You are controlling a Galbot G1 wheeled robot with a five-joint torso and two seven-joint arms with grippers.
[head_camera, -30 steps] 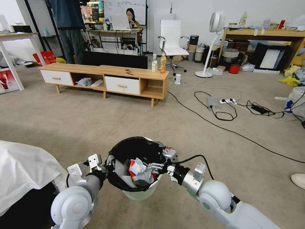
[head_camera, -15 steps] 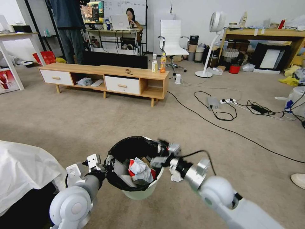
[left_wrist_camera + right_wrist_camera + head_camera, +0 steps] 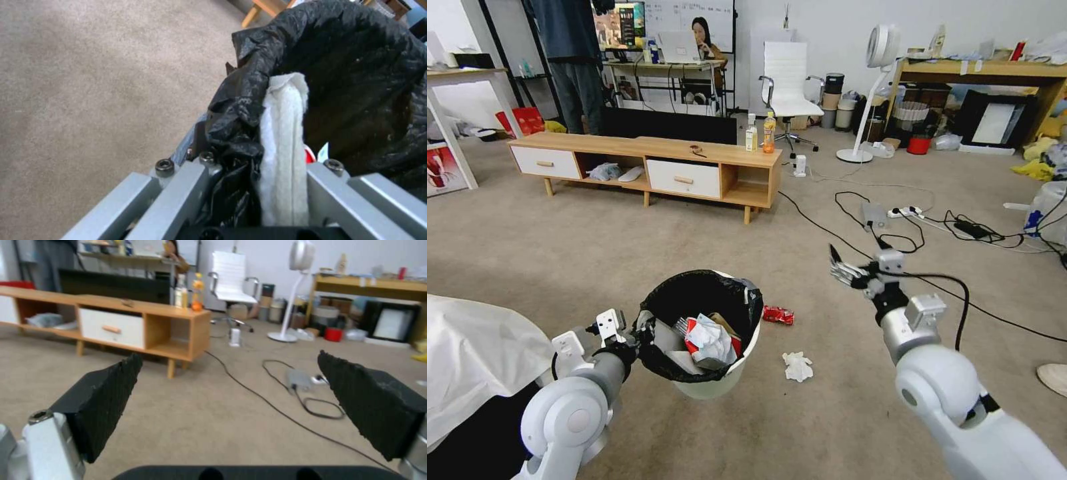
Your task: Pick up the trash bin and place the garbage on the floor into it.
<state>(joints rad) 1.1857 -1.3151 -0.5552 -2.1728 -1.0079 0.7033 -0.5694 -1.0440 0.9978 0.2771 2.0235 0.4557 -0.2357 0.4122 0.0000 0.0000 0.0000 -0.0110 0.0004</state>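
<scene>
My left gripper holds the trash bin, a white bin lined with a black bag, by its left rim. In the left wrist view this gripper is shut on the white rim and the folded bag. Garbage fills the bin: a red-white cup, tissue and paper. On the floor to the bin's right lie a crushed red can and a white tissue wad. My right gripper hangs open above the carpet, right of the can, with nothing between its black pads.
A low wooden TV cabinet with two upright bottles stands ahead. Black cables and a power strip cross the carpet to the right. A white-covered object sits at my left; a shoe shows at the right edge.
My right gripper has left the bin's mouth and swung up and to the right, open. The bin and left gripper shifted slightly left. The can and tissue wad are now uncovered.
</scene>
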